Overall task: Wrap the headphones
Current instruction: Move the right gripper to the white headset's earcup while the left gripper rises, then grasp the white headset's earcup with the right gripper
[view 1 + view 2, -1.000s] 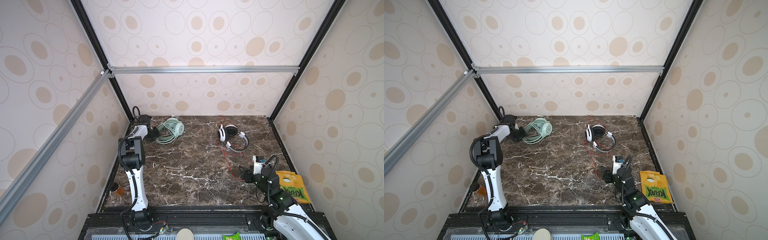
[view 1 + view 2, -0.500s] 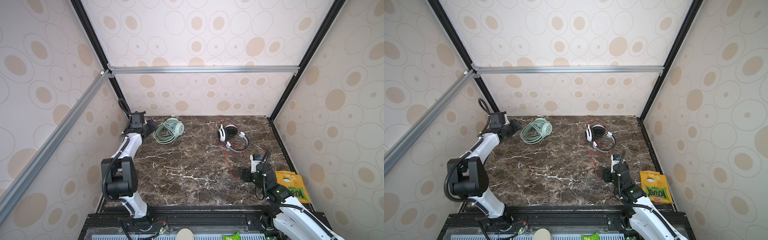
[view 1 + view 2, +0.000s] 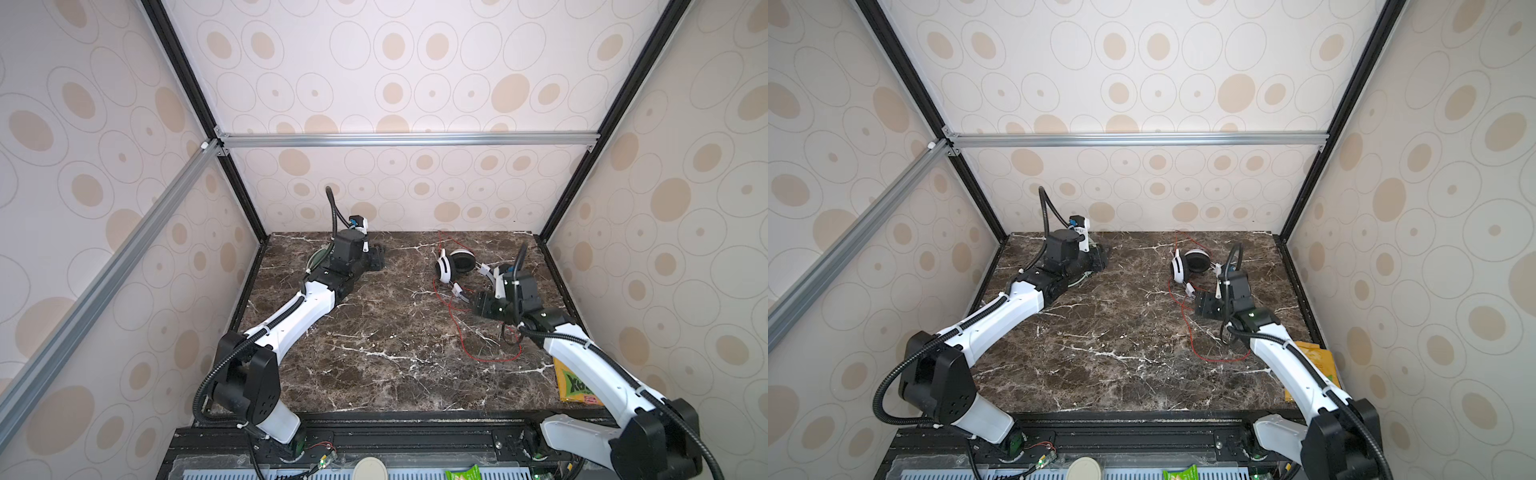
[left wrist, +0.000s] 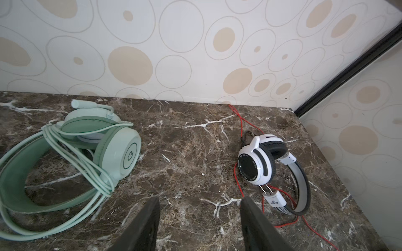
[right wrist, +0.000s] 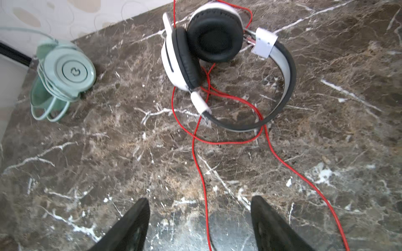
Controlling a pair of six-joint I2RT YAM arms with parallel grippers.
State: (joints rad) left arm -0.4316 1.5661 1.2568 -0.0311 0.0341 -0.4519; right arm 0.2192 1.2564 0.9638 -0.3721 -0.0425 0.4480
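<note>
The mint-green headphones [image 4: 65, 156] lie at the back left, their pale cable looped round headband and cups. In both top views my left arm hides most of them. My left gripper [image 4: 200, 200] is open over bare marble between the two headsets [image 3: 376, 259]. The white-and-black headphones [image 5: 206, 43] lie at the back right [image 3: 455, 264]. Their thin red cable [image 5: 202, 173] trails loose over the table. My right gripper [image 5: 200, 201] is open just in front of this headset [image 3: 478, 305]. The cable runs on the table between its jaws.
A yellow snack bag [image 3: 575, 386] lies at the table's right front edge beside my right arm. A green packet [image 3: 463, 473] sits on the front rail. The back wall [image 4: 195, 65] stands close behind both headsets. Loops of red cable [image 3: 490, 357] spread toward the front right.
My left arm has swung from the back left corner out over the green headset toward the middle. My right gripper has moved back toward the white headset. Both stay open.
</note>
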